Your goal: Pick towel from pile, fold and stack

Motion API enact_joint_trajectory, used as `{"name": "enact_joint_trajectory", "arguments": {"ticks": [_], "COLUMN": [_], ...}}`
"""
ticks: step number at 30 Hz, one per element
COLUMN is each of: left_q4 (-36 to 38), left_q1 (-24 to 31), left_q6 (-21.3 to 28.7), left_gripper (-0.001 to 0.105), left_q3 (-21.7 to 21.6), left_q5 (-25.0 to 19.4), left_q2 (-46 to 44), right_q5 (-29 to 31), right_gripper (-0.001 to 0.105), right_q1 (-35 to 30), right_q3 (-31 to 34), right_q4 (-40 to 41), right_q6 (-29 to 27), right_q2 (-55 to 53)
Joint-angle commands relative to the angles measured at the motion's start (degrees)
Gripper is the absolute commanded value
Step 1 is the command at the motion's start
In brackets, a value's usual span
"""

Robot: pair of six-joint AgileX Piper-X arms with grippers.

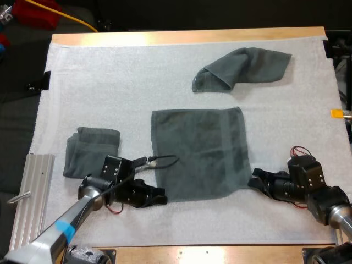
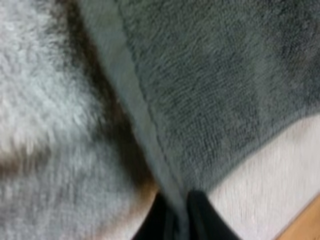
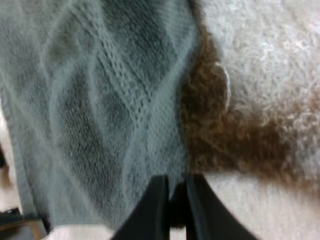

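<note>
Now my left gripper [image 1: 160, 197] is pinching the near-left corner hem of the spread towel [image 1: 201, 151], and my right gripper [image 1: 254, 180] is clamping its near-right corner. Three towels are lying on the white mat [image 1: 110, 82]: this spread one between the grippers, one folded towel [image 1: 91, 149] just outside the left gripper, and one crumpled towel [image 1: 242, 69] well ahead of the right gripper.

open mat [image 1: 110, 77] at far left and along the near edge between left arm [image 1: 104, 192] and right arm [image 1: 316, 190]. obstacles: flat towel [image 1: 198, 151] at centre, folded towel [image 1: 91, 151] left, crumpled towel [image 1: 242, 69] far right. a bare strip separates crumpled and flat towels.
</note>
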Motion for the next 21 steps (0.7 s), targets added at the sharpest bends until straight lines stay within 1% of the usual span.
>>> {"name": "enact_joint_trajectory", "arguments": {"ticks": [1,3,5,10,13,16,21], "left_q4": [2.5,5.6,7.0,11.4,13.6,15.6,18.8], "left_q1": [-0.7,-3.0,-5.5,-12.6,-14.4,-14.6,-14.6], "left_q6": [1.6,2.3,2.3,1.9,1.9,1.9,1.9], "left_gripper": [0.000,0.000,0.000,0.000,0.000,0.000,0.000], "left_q3": [-0.1,-0.8,-1.2,-1.4,-1.4,-1.6,-2.4], "left_q5": [-0.6,-0.9,-1.5,-8.4,-10.0,-11.3,-11.3], "left_q2": [-2.0,-5.5,-6.9,-10.1,-11.9,-13.9,-16.7], "right_q5": [0.1,0.1,0.6,4.5,6.4,9.1,10.4], "right_gripper": [0.001,0.001,0.001,0.001,0.001,0.001,0.001], "right_q1": [0.1,1.2,3.1,8.5,10.9,13.0,15.2], "right_q3": [0.1,0.1,0.1,0.1,0.1,0.1,0.1], "right_q4": [2.3,5.4,6.4,10.0,13.4,16.9,20.7], "right_q6": [-0.8,-1.0,-1.2,-0.7,-0.7,-0.8,-0.8], "right_q2": [-1.0,-2.5,-3.6,-6.6,-8.6,-10.9,-14.3]}}
